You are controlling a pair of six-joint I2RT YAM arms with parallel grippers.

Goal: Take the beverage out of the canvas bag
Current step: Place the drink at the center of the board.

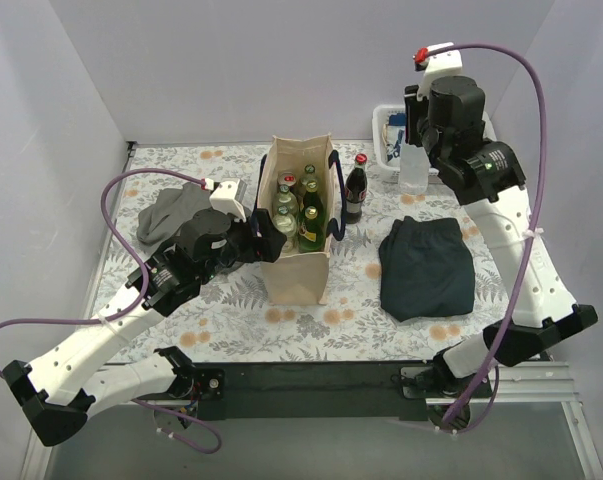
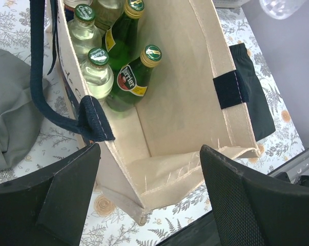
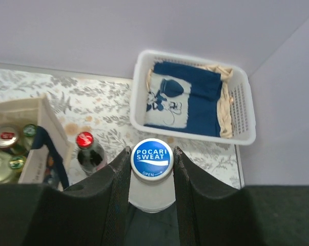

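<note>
Bottle [image 3: 151, 160] (Pocari) clenched in right claw [image 3: 151, 152]; left claw [image 2: 149, 152] released beside canvas bag [image 2: 181, 92] edge.

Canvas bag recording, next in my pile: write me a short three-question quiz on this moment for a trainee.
1. Fill in: the left gripper is ____ (open/shut).
2. True or false: the right gripper is empty.
3. The red-capped bottle stands: A in the canvas bag; B on the table beside it; C in the left gripper.
Key: 1 open; 2 false, it holds the Pocari Sweat bottle; 3 B.
</note>
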